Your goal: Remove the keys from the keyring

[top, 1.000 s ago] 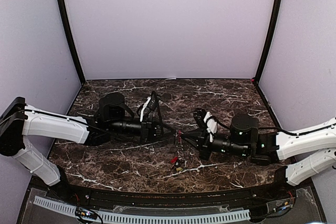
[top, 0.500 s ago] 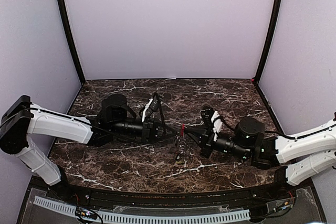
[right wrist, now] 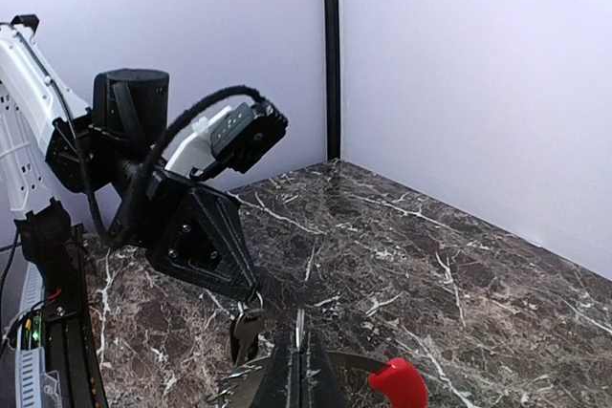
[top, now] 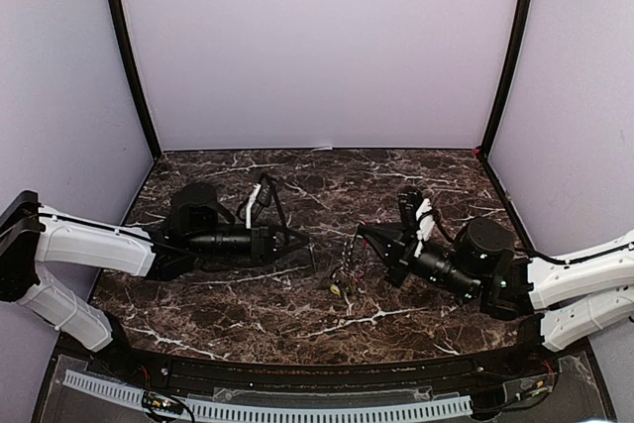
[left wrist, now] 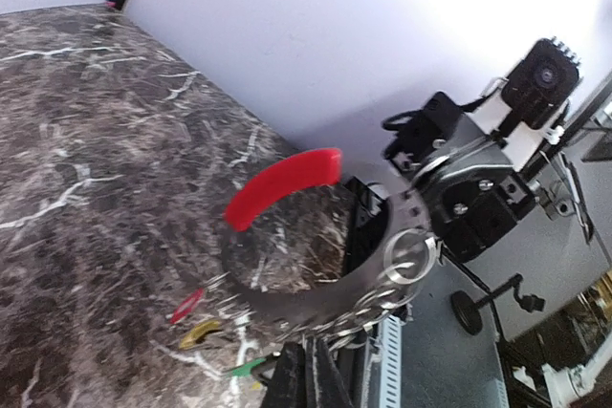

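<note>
Marble table (top: 248,316) spreads under two low arms. Right gripper (right wrist: 300,366) is clamped on the keyring (left wrist: 320,305), a grey band with a red segment, mid-table between both claws. Left gripper (left wrist: 308,372) is clenched, its catch unclear. Keys (left wrist: 199,332) with red, yellow and green heads dangle from it.

Dark marble table (top: 426,170), pale lilac walls (top: 317,47)

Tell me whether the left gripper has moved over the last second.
Yes. The left gripper has pulled back leftward, toward the left corner post.
</note>
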Robot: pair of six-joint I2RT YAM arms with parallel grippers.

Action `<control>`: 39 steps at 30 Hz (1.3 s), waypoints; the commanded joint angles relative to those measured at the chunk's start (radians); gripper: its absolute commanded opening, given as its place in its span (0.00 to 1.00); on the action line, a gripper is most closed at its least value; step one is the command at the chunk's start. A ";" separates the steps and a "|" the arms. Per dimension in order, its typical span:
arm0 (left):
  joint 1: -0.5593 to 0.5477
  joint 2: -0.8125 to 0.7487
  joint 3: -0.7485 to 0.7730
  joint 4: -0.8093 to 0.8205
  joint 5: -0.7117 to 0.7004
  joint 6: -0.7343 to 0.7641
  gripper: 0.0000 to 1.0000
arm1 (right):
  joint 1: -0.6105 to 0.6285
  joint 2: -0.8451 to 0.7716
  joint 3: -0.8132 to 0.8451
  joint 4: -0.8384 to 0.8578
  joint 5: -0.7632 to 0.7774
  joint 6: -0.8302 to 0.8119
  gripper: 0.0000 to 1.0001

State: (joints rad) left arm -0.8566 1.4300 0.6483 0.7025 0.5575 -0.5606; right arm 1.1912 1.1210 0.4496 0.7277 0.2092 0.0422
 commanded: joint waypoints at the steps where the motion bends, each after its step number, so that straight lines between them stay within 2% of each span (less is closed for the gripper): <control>1: 0.109 -0.095 -0.092 -0.120 -0.198 -0.001 0.00 | 0.005 -0.054 -0.009 0.051 0.070 -0.001 0.00; 8: 0.330 -0.146 -0.152 -0.459 -0.428 -0.013 0.00 | 0.005 -0.029 -0.004 0.046 0.069 0.016 0.00; 12: 0.421 -0.124 -0.154 -0.530 -0.447 0.019 0.00 | 0.005 -0.008 0.003 0.053 0.060 0.021 0.00; 16: 0.441 -0.076 -0.114 -0.579 -0.503 0.054 0.00 | 0.005 0.008 0.011 0.054 0.056 0.027 0.00; 23: 0.442 0.073 -0.027 -0.582 -0.522 0.103 0.00 | 0.004 0.033 0.025 0.050 0.047 0.038 0.00; 26: 0.442 0.100 -0.016 -0.563 -0.527 0.101 0.11 | 0.005 0.038 0.027 0.048 0.052 0.050 0.00; 30: 0.441 0.050 -0.049 -0.499 -0.528 0.105 0.42 | 0.005 0.039 0.033 0.047 0.063 0.057 0.00; 33: 0.441 -0.052 -0.080 -0.468 -0.559 0.123 0.58 | 0.003 0.037 0.033 0.050 0.065 0.064 0.00; 35: 0.440 -0.144 -0.115 -0.408 -0.526 0.152 0.65 | -0.004 0.034 0.032 0.054 0.048 0.074 0.00; 39: 0.408 -0.292 -0.184 -0.224 -0.324 0.184 0.64 | -0.035 0.027 0.026 0.074 -0.005 0.116 0.00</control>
State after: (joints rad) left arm -0.4191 1.2617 0.5186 0.2779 0.0666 -0.4271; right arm 1.1805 1.1618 0.4484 0.7177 0.2508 0.1093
